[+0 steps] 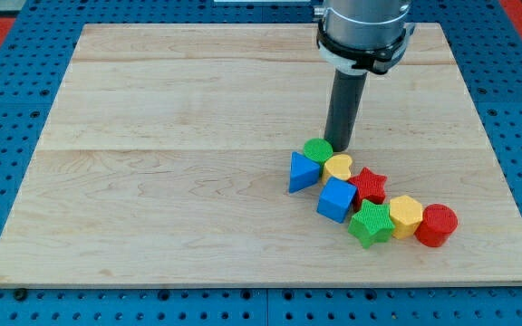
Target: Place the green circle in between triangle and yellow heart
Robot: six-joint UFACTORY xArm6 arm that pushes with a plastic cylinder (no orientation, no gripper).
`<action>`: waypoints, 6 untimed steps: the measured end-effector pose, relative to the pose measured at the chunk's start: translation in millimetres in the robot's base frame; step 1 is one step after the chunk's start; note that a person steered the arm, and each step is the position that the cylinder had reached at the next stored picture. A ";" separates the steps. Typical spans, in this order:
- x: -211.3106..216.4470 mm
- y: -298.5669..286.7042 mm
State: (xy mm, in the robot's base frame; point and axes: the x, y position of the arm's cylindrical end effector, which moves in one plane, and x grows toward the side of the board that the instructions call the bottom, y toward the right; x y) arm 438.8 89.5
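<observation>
My tip (a bare rod) touching green circle — between blue triangle, yellow heart

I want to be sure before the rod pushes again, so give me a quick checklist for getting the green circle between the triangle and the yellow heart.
1. My tip sits beside the green circle, on its right: ok.
2. Contact between tip and circle: cannot tell.
3. Circle lies between the blue triangle and the yellow heart: not ok, it sits above their gap.
4. Gap wide enough for the circle: not ok, they nearly touch.
5. Blue cube and red star crowd the heart: not ok.
</observation>
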 end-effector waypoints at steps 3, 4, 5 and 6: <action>20.2 -28.4; 21.6 1.1; 23.0 18.9; 22.1 -27.1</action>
